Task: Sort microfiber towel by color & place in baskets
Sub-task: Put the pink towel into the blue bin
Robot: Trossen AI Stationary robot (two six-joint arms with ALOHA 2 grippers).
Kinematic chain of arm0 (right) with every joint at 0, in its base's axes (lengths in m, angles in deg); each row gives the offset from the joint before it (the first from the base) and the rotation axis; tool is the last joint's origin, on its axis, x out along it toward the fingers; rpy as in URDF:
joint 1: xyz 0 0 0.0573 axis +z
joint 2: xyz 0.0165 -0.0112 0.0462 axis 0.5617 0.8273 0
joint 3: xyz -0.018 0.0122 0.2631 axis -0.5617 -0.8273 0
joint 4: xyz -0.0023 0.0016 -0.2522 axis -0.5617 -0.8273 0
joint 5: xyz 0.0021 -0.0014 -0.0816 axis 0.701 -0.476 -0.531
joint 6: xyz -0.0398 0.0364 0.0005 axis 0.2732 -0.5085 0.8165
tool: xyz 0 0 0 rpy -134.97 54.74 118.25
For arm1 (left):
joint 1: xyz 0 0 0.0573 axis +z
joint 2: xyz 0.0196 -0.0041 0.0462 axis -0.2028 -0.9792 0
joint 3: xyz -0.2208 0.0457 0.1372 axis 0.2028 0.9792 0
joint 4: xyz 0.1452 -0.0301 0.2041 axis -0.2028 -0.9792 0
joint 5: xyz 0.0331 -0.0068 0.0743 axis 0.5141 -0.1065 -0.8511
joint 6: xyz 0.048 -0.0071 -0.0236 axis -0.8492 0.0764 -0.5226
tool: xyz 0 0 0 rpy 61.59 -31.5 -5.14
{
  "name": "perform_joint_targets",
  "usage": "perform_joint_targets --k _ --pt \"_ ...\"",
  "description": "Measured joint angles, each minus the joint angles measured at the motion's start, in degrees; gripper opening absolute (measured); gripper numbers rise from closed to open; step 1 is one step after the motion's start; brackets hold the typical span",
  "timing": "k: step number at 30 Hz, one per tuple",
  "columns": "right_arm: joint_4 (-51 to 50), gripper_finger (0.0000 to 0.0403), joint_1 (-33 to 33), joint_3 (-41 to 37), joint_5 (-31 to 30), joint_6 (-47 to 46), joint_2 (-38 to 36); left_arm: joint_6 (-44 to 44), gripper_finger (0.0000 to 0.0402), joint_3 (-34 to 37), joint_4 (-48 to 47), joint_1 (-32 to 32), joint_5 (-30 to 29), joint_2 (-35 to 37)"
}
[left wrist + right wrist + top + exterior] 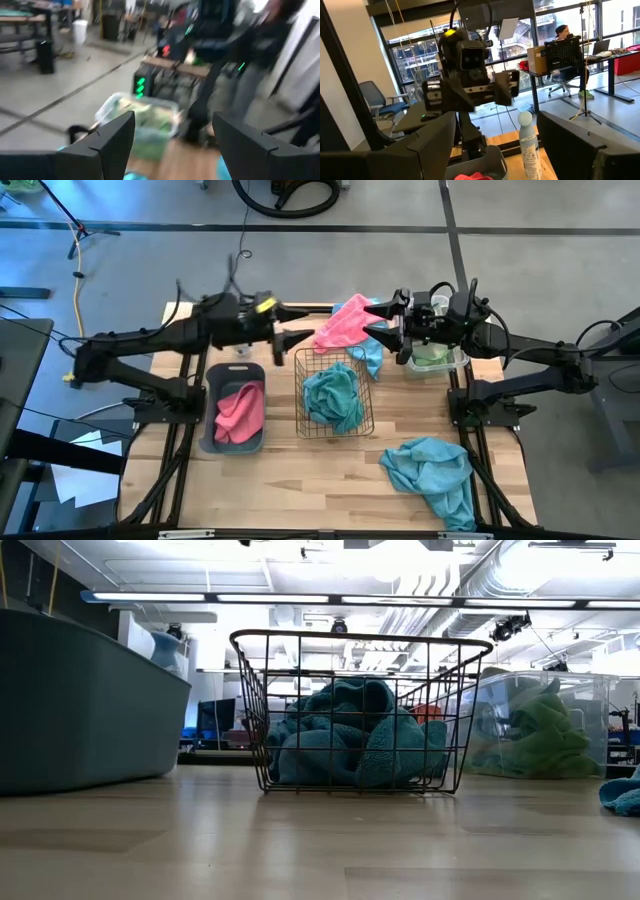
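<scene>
Left gripper [300,323], right gripper [372,319] both agape, empty; bottle [527,145] clearest in right wrist view.

On the wooden tabletop [300,470] a dark grey-blue tub [210,380] at left holds a pink towel [240,412]. Just right of it, the wire mesh basket [335,432] holds a teal towel [333,397]. A clear bin [455,364] lies at far right under the right claw [372,317]. The left claw [300,321] faces it, both spread, a pink towel [345,325] between them. Another teal towel [435,475] lies loose near right.
</scene>
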Motion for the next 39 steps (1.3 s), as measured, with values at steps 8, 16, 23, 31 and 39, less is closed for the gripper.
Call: perform_joint_targets --k 8,16,23,31,39 --pt "0.0 0.0277 0.0 0.0 -0.4 0.0 0.0 -4.0 0.0253 -19.2 -18.8 6.7 -1.7 -17.0" --pt "0.0 0.0277 0.0 0.0 -0.5 -3.5 0.0 -3.6 0.0252 -26.3 -27.9 12.9 -1.7 -32.0" --pt "0.0 0.0277 0.0 0.0 -0.5 -6.0 0.0 1.4 0.0252 -26.4 -37.2 17.2 1.6 -41.3" --pt "-0.1 0.0277 0.0 0.0 -2.6 -7.3 0.0 4.7 0.0252 -26.4 -38.0 18.8 5.1 -48.7" --pt "-0.4 0.0277 0.1 0.0 -3.0 -8.6 0.0 6.2 0.0252 -26.6 -37.1 19.2 3.8 -53.0"
